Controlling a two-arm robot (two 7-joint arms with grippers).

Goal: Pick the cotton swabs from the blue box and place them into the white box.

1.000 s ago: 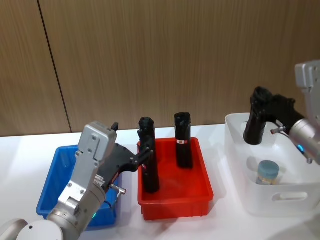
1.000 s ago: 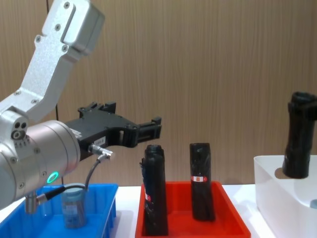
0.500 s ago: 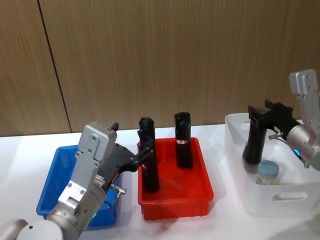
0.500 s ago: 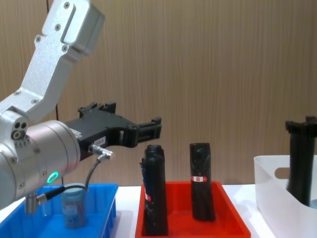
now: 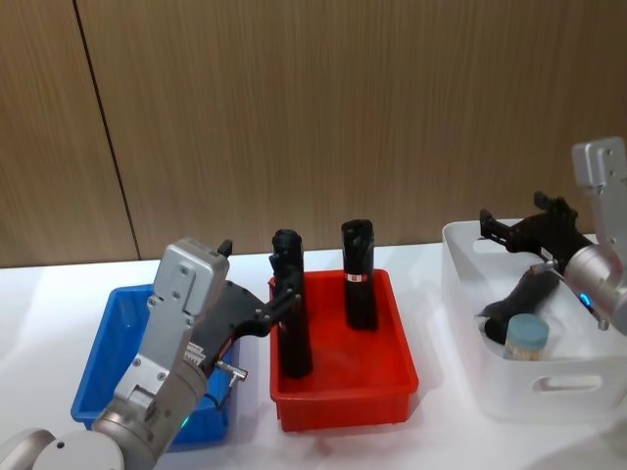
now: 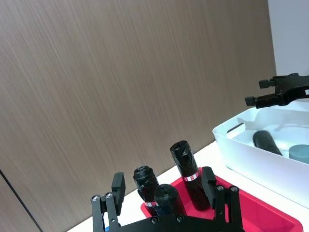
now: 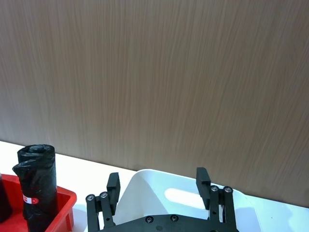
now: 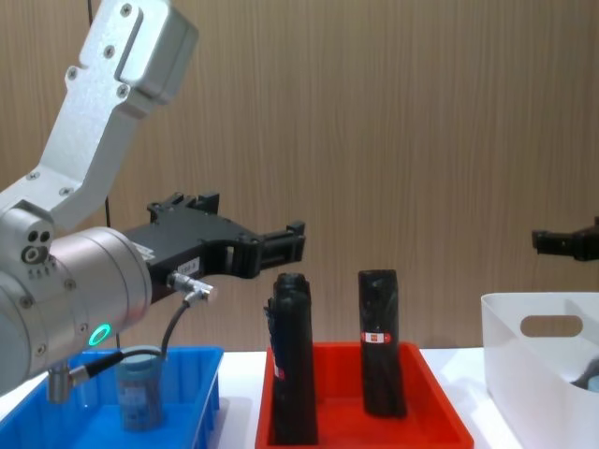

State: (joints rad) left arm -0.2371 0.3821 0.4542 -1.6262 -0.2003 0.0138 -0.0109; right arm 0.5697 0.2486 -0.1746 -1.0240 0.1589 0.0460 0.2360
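My shiny plastic white box (image 5: 519,397) gleaming, smooth blue box (image 5: 103,372) shining, black rolls (image 5: 359,274) looking crinkly, wood wall (image 5: 294,108) looking matt.

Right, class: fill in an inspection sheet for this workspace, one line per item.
Surface: white table.
Job's things: one cotton swab jar stands in the blue box; another sits in the white box.
Clutter: red tray with upright black rolls; a black roll lies in the white box.
Grippers: left pincer open, above the blue box and red tray; right pincer open, above the white box.
Cables: short cable at the left wrist.
Surroundings: wood-panelled wall.
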